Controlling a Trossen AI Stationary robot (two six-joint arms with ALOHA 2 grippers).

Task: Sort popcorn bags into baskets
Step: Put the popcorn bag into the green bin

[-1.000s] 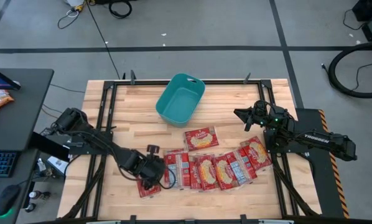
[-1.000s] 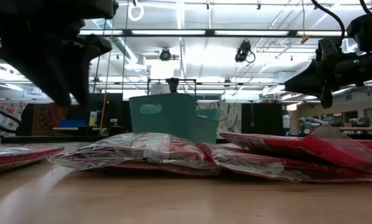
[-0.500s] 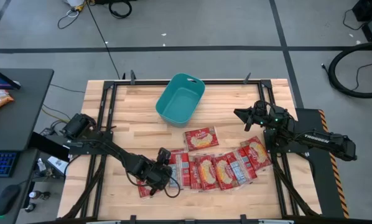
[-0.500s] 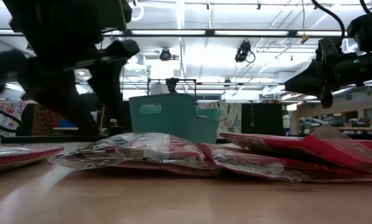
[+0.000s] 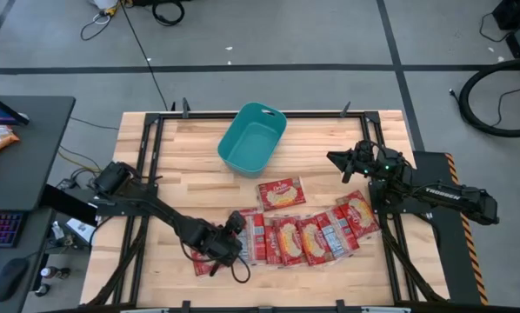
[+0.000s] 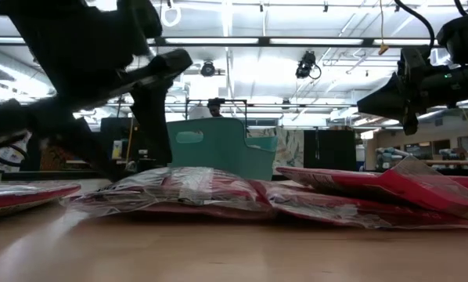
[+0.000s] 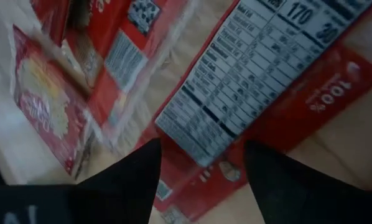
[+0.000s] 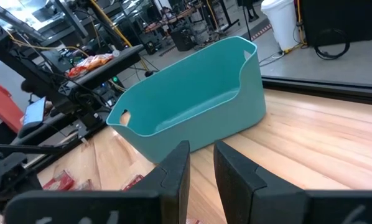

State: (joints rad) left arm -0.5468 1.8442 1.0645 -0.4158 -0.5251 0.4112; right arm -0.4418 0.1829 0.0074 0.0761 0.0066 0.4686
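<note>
Red popcorn bags [image 5: 305, 236] lying in a row on the wooden worktop [image 5: 182, 174], left end effector [image 5: 234, 236] hovering spread open over the leftmost bags, right end effector [image 5: 336, 159] waiting raised, fingers narrowly parted, holding nothing, teal basket [image 5: 252, 139] sitting empty

Two matte black jointed arms with looping black cables; the right arm [image 5: 434, 196] bears white lettering and a small green light.
</note>
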